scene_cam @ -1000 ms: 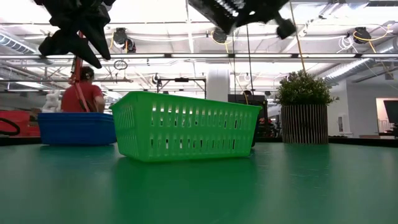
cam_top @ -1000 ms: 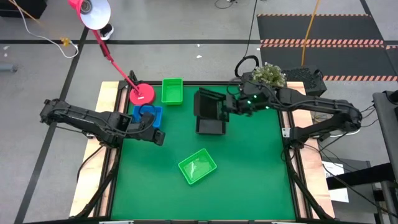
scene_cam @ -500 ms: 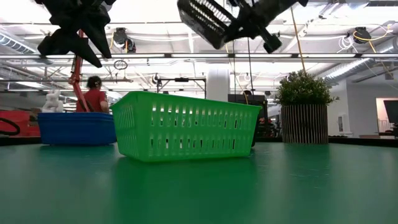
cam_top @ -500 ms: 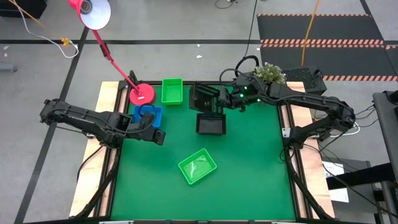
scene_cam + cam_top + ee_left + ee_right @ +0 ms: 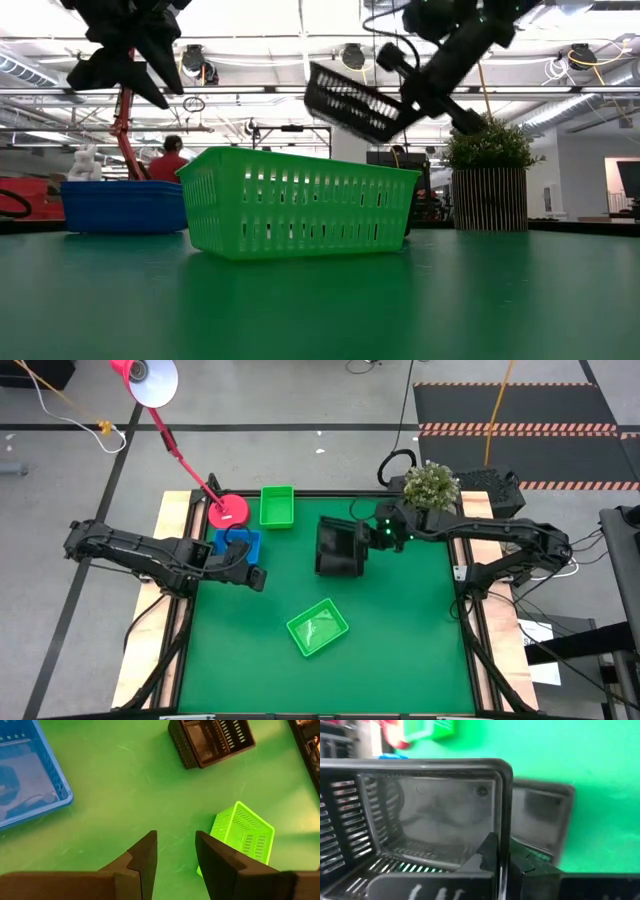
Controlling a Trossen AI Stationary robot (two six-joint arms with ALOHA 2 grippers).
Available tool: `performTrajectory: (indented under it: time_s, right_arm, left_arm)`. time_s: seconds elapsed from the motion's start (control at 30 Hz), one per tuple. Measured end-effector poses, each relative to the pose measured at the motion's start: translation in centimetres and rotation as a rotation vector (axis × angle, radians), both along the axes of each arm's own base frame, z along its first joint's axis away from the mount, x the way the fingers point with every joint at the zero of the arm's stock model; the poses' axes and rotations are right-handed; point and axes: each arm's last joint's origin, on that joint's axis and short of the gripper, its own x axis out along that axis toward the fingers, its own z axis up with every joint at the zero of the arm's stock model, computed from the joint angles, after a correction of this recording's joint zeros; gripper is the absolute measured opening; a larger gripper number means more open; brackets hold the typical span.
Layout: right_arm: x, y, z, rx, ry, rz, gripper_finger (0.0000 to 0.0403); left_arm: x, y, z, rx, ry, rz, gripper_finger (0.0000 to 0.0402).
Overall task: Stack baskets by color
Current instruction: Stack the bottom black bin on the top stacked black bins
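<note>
My right gripper (image 5: 368, 538) is shut on a black basket (image 5: 338, 538), held in the air just over a second black basket (image 5: 335, 568) that rests on the mat. In the low view the held basket (image 5: 355, 100) hangs tilted. A blue basket (image 5: 238, 546) sits at the left. One green basket (image 5: 277, 506) stands at the far edge. Another green basket (image 5: 317, 628) lies near the middle. My left gripper (image 5: 175, 855) hovers open beside the blue basket with nothing between its fingers. My right gripper pinches the black basket's short end wall (image 5: 501, 840) at its rim, one finger (image 5: 487, 852) inside the basket and one outside. The fingers come from the table's right, slanting down. The basket is lifted clear and tilted over the other black basket (image 5: 540, 822).
A pink lamp base (image 5: 228, 512) stands at the far left beside the green basket, its arm reaching up and left. A potted plant (image 5: 430, 482) sits at the far right corner. Bare green mat lies to the right and near side.
My right gripper has come down and a little toward the table's near edge, carrying the black basket from high over the far side to just above the black basket on the mat. The held basket has tipped to a flatter slant.
</note>
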Motion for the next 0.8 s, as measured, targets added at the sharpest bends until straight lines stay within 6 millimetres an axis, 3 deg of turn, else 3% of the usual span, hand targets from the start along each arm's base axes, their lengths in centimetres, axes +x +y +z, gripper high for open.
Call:
performTrajectory:
  time_s: [0.17,0.53,0.8]
  right_arm:
    - [-0.4,0.6,-1.9,0.044,0.03,0.014,0.0]
    - [-1.0,0.5,-3.3,0.063,0.059,-0.013,0.0]
    - [0.2,0.5,-3.9,0.07,0.017,-0.024,0.0]
  left_arm:
    - [0.1,0.0,0.1,-0.002,-0.012,0.0,0.0134]
    - [0.2,0.0,0.1,0.006,-0.022,-0.013,0.0134]
    - [0.2,0.0,0.2,0.029,-0.018,-0.039,0.0134]
